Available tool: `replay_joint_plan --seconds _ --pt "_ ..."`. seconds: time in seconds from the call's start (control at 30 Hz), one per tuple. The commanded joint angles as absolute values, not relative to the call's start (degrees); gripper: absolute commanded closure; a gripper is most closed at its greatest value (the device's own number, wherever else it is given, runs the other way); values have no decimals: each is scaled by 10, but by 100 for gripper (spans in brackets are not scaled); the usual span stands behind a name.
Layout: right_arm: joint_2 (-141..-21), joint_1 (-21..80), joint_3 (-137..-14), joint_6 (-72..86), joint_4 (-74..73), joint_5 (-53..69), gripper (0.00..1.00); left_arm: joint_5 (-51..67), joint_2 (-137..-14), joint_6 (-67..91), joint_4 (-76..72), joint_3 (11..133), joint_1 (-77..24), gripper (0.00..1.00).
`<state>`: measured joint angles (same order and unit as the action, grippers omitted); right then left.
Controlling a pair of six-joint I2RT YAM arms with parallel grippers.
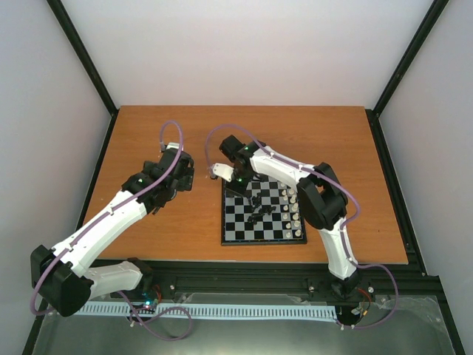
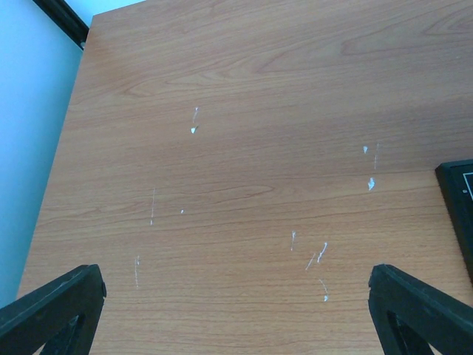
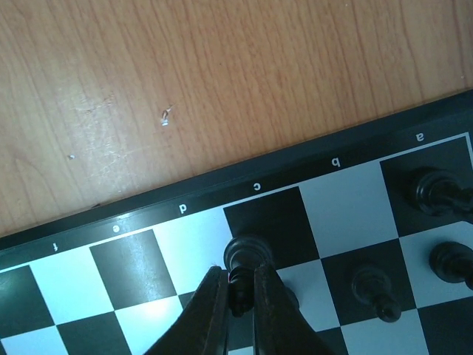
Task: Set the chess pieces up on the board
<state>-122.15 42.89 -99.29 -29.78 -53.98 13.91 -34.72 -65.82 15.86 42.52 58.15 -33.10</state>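
Observation:
The board (image 1: pixel 244 229) lies on the table right of centre. My right gripper (image 3: pixel 240 292) is shut on a black chess piece (image 3: pixel 249 255), whose round base is at the near edge of the dark c square by the board's border (image 3: pixel 185 196). Other black pieces (image 3: pixel 436 191) stand on squares to the right. In the top view this gripper (image 1: pixel 239 191) is over the board's far left corner; white pieces (image 1: pixel 294 211) line the right side and black pieces (image 1: pixel 259 207) cluster mid-board. My left gripper (image 2: pixel 236 314) is open over bare wood, left of the board.
The board's corner (image 2: pixel 462 200) shows at the right edge of the left wrist view. The wooden table (image 1: pixel 162 133) carries small white scratches. Black frame posts and light walls enclose it on the left, back and right.

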Motion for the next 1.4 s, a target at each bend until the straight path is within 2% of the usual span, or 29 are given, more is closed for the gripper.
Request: replay_joint_plan --seconds 0.0,0.53,0.83,1.1,1.37 --pt "-1239 435 -1014 -287 -534 122 95 -345 -648 160 430 595 -328 0" --pt "-1263 435 -1019 -285 -522 116 94 -335 -651 156 430 595 -328 0" --pt "-1261 435 -1017 -283 -523 114 86 -333 -651 155 430 596 -328 0" --pt "-1257 435 -1016 -281 -532 125 89 -331 -652 153 430 595 -328 0" --pt "-1218 434 -1011 -278 -531 110 78 -329 -653 153 430 594 -328 0"
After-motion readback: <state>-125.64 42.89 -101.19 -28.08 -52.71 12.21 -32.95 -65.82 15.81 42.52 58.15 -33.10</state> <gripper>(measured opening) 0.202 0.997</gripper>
